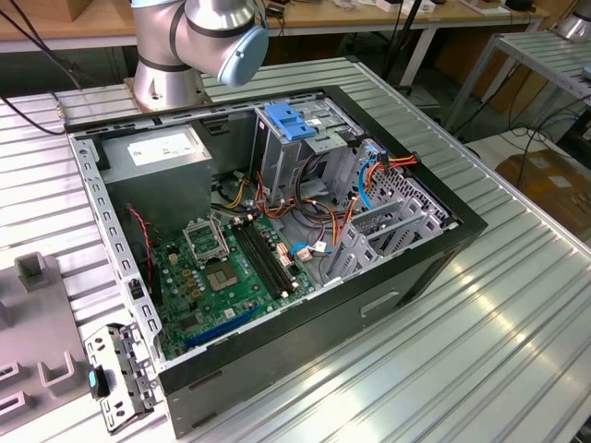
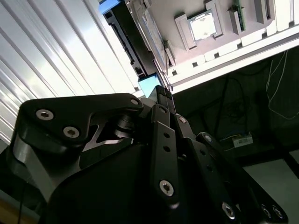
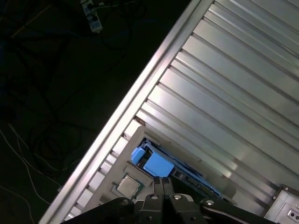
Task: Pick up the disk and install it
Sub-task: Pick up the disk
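Disk (image 3: pixel 156 164) sits edge-up in a grey holder (image 3: pixel 122 158), blue side rail showing, near the ribbed tabletop's (image 3: pixel 224 93) edge.

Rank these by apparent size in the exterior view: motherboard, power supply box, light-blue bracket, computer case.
Largest to smallest:
1. computer case
2. motherboard
3. power supply box, not much smaller than the board
4. light-blue bracket

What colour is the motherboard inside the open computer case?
The motherboard is green, seen best in the exterior view.

The arm (image 1: pixel 199 35) carries its end effector (image 3: pixel 163 181) with both fingers (image 2: pixel 161 116) seemingly pressed together, tips touching.
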Robot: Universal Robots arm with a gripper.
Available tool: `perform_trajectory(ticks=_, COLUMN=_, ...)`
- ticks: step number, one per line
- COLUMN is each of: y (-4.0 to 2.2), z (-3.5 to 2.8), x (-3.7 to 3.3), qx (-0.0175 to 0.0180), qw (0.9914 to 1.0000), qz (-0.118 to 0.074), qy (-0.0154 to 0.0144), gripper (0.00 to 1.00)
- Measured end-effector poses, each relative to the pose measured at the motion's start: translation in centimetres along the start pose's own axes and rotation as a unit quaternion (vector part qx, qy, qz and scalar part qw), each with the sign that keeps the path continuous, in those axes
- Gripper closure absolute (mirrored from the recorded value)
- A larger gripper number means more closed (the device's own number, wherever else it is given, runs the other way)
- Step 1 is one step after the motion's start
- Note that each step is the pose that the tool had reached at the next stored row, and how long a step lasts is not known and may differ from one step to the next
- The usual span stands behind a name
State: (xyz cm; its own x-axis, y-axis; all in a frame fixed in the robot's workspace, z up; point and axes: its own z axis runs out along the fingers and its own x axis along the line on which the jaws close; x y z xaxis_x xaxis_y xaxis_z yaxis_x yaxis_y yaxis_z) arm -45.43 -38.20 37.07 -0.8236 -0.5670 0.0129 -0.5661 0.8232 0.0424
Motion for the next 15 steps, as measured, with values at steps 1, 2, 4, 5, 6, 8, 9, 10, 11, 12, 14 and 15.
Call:
perform_trajectory(ticks=1, y=0.00, z=0.00, x=0.00, qx=0.0001, qw=0.99999, qz=-0.004, qy=0.0002, gripper=0.89)
perform_trajectory(ticks=2, y=0.00, z=0.00, x=0.00, qx=0.0001, qw=0.99996, qz=-0.009, qy=0.0004, gripper=0.89)
perform_trajectory(ticks=4, y=0.00, z=0.00, x=0.00, qx=0.0003, qw=0.99976, qz=-0.022, qy=0.0009, gripper=0.89)
perform_trajectory(ticks=5, y=0.00, z=0.01, x=0.00, qx=0.0004, qw=0.99940, qz=-0.035, qy=0.0015, gripper=0.89)
perform_trajectory(ticks=6, y=0.00, z=0.01, x=0.00, qx=0.0007, qw=0.99913, qz=-0.042, qy=0.0018, gripper=0.89)
perform_trajectory(ticks=8, y=0.00, z=0.02, x=0.00, qx=0.0009, qw=0.99841, qz=-0.056, qy=0.0025, gripper=0.89)
perform_trajectory(ticks=9, y=0.00, z=0.02, x=0.00, qx=0.0010, qw=0.99798, qz=-0.064, qy=0.0028, gripper=0.89)
perform_trajectory(ticks=10, y=0.00, z=0.02, x=0.00, qx=0.0011, qw=0.99722, qz=-0.074, qy=0.0032, gripper=0.89)
perform_trajectory(ticks=11, y=0.00, z=0.02, x=0.00, qx=0.0012, qw=0.99674, qz=-0.081, qy=0.0035, gripper=0.89)
perform_trajectory(ticks=12, y=0.00, z=0.02, x=0.00, qx=0.0013, qw=0.99614, qz=-0.088, qy=0.0038, gripper=0.89)
perform_trajectory(ticks=14, y=0.00, z=0.02, x=0.00, qx=0.0014, qw=0.99481, qz=-0.102, qy=0.0044, gripper=0.89)
perform_trajectory(ticks=15, y=0.00, z=0.02, x=0.00, qx=0.0016, qw=0.99337, qz=-0.115, qy=0.0049, gripper=0.89)
